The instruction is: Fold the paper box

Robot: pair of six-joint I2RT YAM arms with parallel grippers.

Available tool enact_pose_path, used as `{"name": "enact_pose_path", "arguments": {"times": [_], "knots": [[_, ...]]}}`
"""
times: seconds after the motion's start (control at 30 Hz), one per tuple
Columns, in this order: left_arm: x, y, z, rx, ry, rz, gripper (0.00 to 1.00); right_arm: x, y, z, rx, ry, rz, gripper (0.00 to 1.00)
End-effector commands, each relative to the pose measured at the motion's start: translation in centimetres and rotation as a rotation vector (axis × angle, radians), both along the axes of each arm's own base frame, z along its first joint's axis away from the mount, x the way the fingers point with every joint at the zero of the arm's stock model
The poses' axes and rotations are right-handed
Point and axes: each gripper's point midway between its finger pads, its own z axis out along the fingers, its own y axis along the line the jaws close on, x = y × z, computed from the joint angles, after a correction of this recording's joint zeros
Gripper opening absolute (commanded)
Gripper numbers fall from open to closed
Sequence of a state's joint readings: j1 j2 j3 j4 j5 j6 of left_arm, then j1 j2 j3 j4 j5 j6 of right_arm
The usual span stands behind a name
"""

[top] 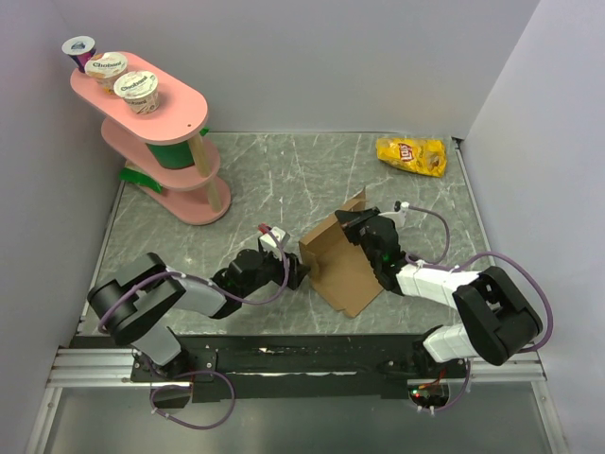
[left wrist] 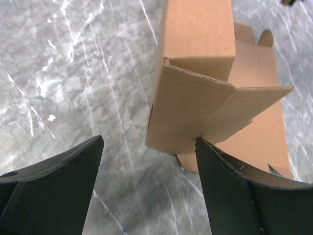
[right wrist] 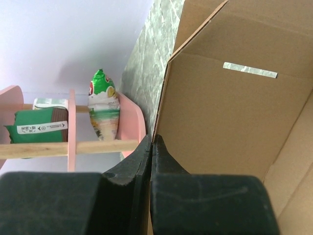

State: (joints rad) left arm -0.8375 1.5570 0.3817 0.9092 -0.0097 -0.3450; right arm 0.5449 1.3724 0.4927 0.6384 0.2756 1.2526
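1 paper box (top: 342, 270) between left hand (left wrist: 149, 142), wide, and right hand (right wrist: 150, 142), closed at wall.

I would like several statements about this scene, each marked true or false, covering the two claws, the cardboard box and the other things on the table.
1. The left claw is open. True.
2. The yellow chip bag lies inside the paper box. False: it lies on the table near the far right corner, apart from the box.
3. Three yogurt cups stand on the top level of the pink shelf. True.
4. The right claw is wide open. False: it is shut, with its tips at the edge of a box wall.
5. The paper box lies completely flat. False: some of its walls already stand up.
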Motion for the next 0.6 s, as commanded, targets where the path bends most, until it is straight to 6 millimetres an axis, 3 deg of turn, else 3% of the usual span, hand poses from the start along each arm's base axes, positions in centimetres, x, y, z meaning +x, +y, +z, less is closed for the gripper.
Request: {"name": "enact_pose_path", "arguments": {"times": [0.0,0.57], "knots": [[2.0,-0.8,3.3,-0.113,-0.093,0.068,0.83,-0.4,-0.8,-1.0,-0.028,0.011,-0.016,0.0],[3.6,-1.4,3.6,-0.082,-0.174,0.13,0.89,-1.6,-1.6,-1.8,-0.032,-0.021,-0.033,0.0]]}}
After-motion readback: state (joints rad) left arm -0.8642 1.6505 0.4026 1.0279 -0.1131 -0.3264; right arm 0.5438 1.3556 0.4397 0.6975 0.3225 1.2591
